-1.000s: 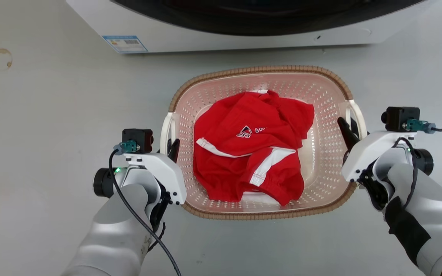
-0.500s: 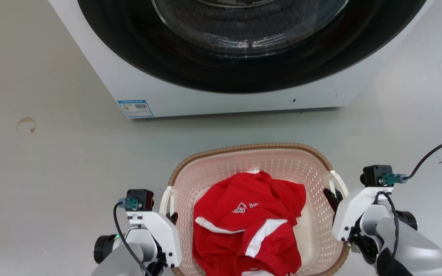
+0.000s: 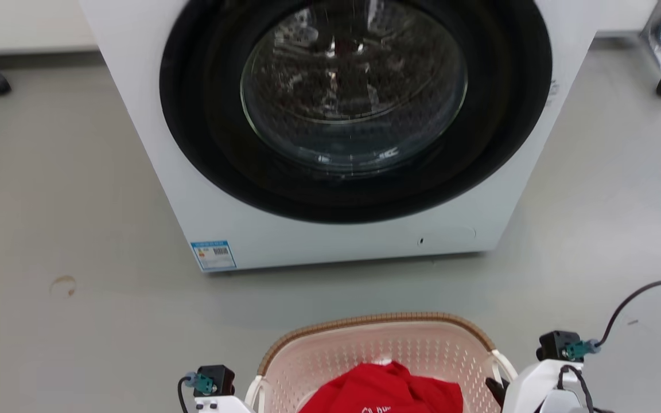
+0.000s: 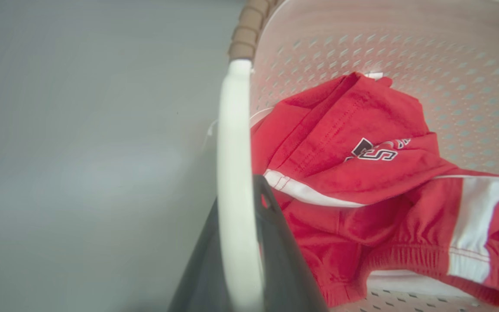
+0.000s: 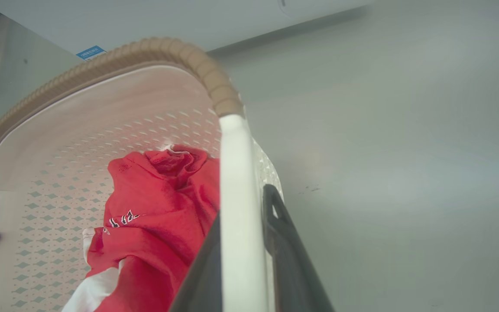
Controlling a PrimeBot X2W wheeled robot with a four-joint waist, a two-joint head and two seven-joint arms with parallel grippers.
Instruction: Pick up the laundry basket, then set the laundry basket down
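1. Two long dark fingers of the left gripper [image 4: 241,208] stand close on either side of a white plastic side handle [image 4: 232,151], one finger outside it and one inside, clamped on it with almost no gap.
2. Likewise, the right gripper [image 5: 243,208] is closed around the opposite white handle [image 5: 234,173], its fingers pressed to both faces of the bar.
3. Both handles belong to the small, rounded-rectangular, pale pink-beige perforated plastic laundry basket [image 3: 376,318], which has a brown woven-look rim [image 5: 145,47]. It sits between the two grippers at the near edge of the head view, cut off by the bottom of the frame.
4. Whether the basket's base touches the floor cannot be told.
5. Inside the basket lies a crumpled red fabric garment [image 4: 362,182] with white stripes and a printed logo, resting against the bottom and the near wall.
6. Beyond the basket's far rim is a bare stretch of grey floor [image 3: 49,218], with a small brownish ring stain [image 3: 63,285] to the left.
7. Farther off stands a large white front-loading washing machine [image 3: 152,143], well apart from the basket, with its round dark glass door [image 3: 353,92] shut and a blue-and-white label [image 3: 214,255] at its lower left corner.
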